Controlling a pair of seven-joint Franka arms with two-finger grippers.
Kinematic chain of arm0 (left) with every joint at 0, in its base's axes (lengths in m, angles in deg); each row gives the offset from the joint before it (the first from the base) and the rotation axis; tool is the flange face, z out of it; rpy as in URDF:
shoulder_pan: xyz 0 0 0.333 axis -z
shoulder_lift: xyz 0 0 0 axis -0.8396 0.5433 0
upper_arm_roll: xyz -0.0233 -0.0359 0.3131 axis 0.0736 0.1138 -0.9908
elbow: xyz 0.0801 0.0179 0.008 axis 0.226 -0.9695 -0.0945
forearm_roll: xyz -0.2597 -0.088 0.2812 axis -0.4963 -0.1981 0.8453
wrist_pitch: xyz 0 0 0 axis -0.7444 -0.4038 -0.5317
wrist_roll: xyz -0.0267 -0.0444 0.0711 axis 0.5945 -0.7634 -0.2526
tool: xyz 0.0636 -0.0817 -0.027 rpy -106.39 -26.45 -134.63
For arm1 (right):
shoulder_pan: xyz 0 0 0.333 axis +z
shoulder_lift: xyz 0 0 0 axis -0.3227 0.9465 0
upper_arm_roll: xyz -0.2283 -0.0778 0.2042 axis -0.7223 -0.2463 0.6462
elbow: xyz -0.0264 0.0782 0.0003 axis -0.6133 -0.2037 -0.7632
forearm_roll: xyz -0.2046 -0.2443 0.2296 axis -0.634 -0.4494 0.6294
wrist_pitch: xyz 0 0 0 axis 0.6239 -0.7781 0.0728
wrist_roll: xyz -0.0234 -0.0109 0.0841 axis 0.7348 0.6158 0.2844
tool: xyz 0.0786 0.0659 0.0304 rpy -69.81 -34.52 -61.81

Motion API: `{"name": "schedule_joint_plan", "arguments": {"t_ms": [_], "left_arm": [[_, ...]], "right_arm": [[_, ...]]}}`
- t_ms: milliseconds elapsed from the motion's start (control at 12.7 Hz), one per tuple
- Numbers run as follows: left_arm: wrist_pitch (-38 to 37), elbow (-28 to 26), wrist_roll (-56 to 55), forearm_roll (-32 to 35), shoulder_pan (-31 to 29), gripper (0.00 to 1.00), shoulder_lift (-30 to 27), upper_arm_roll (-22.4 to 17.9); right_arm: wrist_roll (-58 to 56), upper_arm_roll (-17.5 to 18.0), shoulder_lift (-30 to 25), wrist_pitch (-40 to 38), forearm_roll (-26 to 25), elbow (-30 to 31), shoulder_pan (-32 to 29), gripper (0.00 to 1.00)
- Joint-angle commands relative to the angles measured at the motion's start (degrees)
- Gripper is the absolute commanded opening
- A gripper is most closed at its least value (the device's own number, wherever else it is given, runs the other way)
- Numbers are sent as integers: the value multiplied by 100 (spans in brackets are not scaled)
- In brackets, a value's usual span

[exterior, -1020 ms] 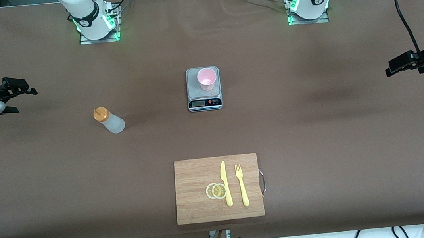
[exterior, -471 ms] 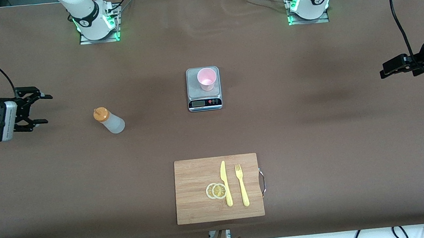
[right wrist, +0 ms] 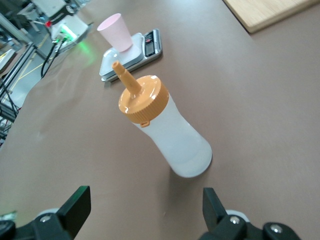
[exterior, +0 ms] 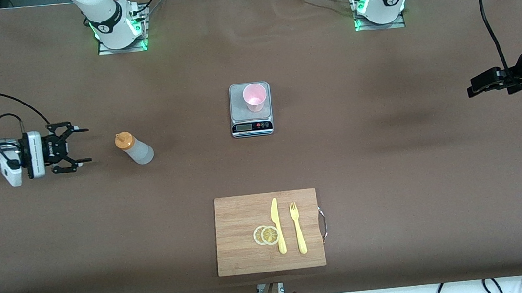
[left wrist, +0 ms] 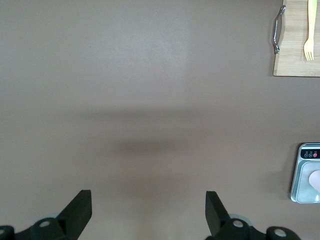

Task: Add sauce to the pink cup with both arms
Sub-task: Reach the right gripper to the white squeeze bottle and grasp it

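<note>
on the matte brown table covering (exterior: 390,161), a small steel-topped scale (exterior: 250,110) with a dark display strip serves as the reference point. upon its platform stands the pink cup (exterior: 255,97), a smooth tapered plastic tumbler with round rim, upright. toward the right arm's end of the table from the scale, and slightly nearer the front camera, stands the sauce (exterior: 134,148): a translucent whitish squeeze bottle, waisted in shape, with a ridged orange cap and narrow nozzle. right gripper (exterior: 78,146) is level with the bottle, on the side away from the scale, near it but not touching, black fingers spread apart and holding nothing. left gripper (exterior: 473,89) waits over bare covering toward the left arm's end, well apart from the scale, jaws apart and empty. nearer the front camera than the scale lies a rectangular wooden board (exterior: 244,256) with a metal handle, bearing two lemon slices (exterior: 266,235), a yellow plastic knife (exterior: 277,225) and fork (exterior: 297,228).
</note>
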Motion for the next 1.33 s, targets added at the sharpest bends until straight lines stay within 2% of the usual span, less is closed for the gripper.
{"name": "schedule_joint_plan", "arguments": {"t_ms": [0,235,392,549,706,785,863,942,1020,1256], "left_arm": [[-72,65,117,5,29,100,20,-37],[-71,65,117,5,47,100,29,-37],[-63,65,117,-4,38,100,29,-28],[-72,65,125,-4,38,100,29,-37],[-63,65,125,-4,38,100,29,-28],[-71,65,117,-4,38,100,29,-37],[-63,65,117,-4,38,100,29,-37],[-63,65,117,-4,38,100,29,-28],[-71,65,125,-4,38,100,29,-37],[-63,65,117,-12,38,100,29,-28]], "right_arm": [[-1191,72,351,-205,436,-68,-29,99],[-1678,256,678,-522,981,-147,-29,99],[-2125,466,897,-574,1236,-156,-29,99],[-2398,503,1134,-653,1413,-165,-46,99],[-2531,556,1275,-715,1597,-305,-29,94],[-2566,608,1337,-750,1703,-393,-37,78],[-2523,617,1355,-855,1721,-428,-38,38],[-2470,617,1407,-960,1721,-429,-38,18],[-2452,617,1477,-996,1721,-429,-38,11],[-1753,722,1434,-1206,1712,-455,-3,9]]}}
